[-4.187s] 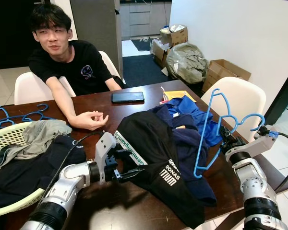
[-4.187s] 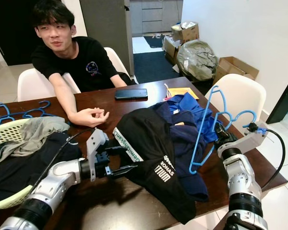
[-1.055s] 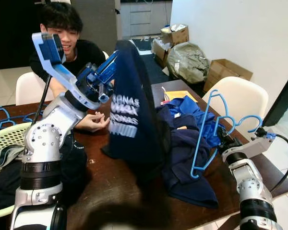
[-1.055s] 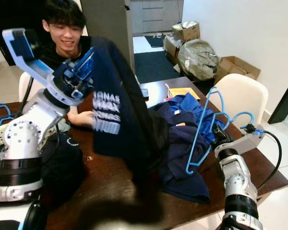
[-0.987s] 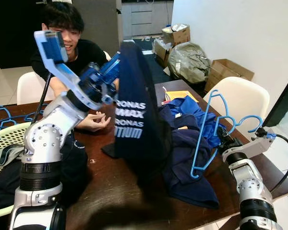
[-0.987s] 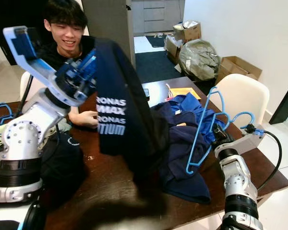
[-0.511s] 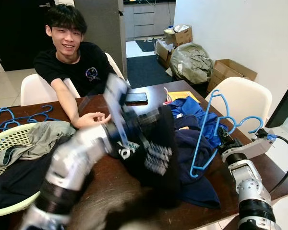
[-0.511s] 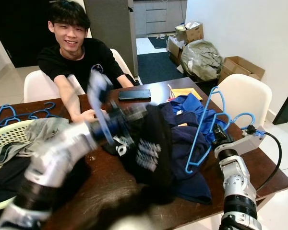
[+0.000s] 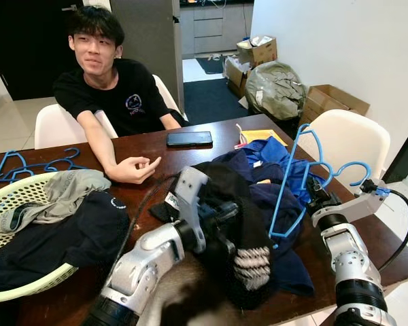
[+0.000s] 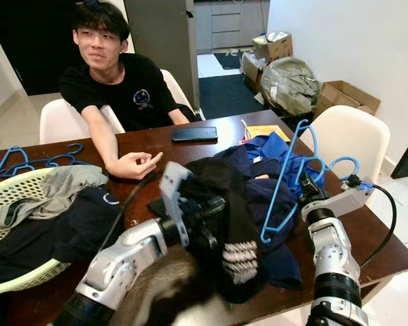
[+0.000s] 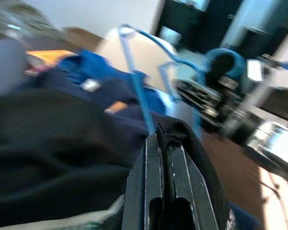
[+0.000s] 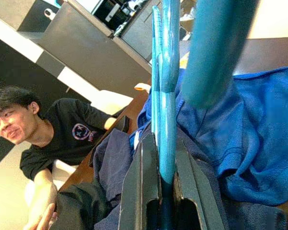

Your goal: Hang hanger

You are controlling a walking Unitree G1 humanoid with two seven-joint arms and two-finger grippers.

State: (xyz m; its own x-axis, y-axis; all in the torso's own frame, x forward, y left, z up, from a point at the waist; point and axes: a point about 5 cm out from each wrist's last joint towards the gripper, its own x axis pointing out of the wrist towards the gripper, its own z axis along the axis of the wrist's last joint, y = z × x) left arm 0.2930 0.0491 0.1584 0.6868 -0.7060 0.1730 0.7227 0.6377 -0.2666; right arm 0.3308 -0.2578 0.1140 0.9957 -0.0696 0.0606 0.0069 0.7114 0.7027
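**A:** Right eye view first: where's your hanger?

**B:** Your blue hanger (image 10: 290,178) stands upright at the table's right edge, over the blue shirt (image 10: 275,153), in front of the white chair (image 10: 352,141). Your right gripper (image 10: 307,191) has it by the lower part; in the right wrist view the two black fingers (image 12: 140,178) are clamped on the blue bar (image 12: 167,139), so grasping the hanger.

**A:** And your left gripper?

**B:** Your left gripper (image 9: 221,216) sits mid-table, buried in the black shirt (image 9: 241,234). In the left wrist view the fingers (image 11: 153,165) are pressed together with a fold of black cloth (image 11: 180,136) pinched at the tips. That picture is blurred. The shirt has white lettering (image 9: 251,263) facing you and hangs down over the table.

**A:** What else is around you?

**B:** A navy garment (image 10: 268,204) lies between the black shirt and the hanger, touching both. A person (image 9: 109,92) sits at the far side, one hand (image 9: 132,170) resting on the brown table (image 9: 190,156). A phone (image 9: 189,138) lies flat near the far edge, apart from the clothes. A laundry basket (image 9: 20,288) at your left holds a grey garment (image 9: 61,193) and dark clothes (image 9: 61,238). More blue hangers (image 9: 34,166) lie on the table behind it. Boxes (image 9: 330,102) and a bag (image 9: 275,88) sit on the floor by the wall.
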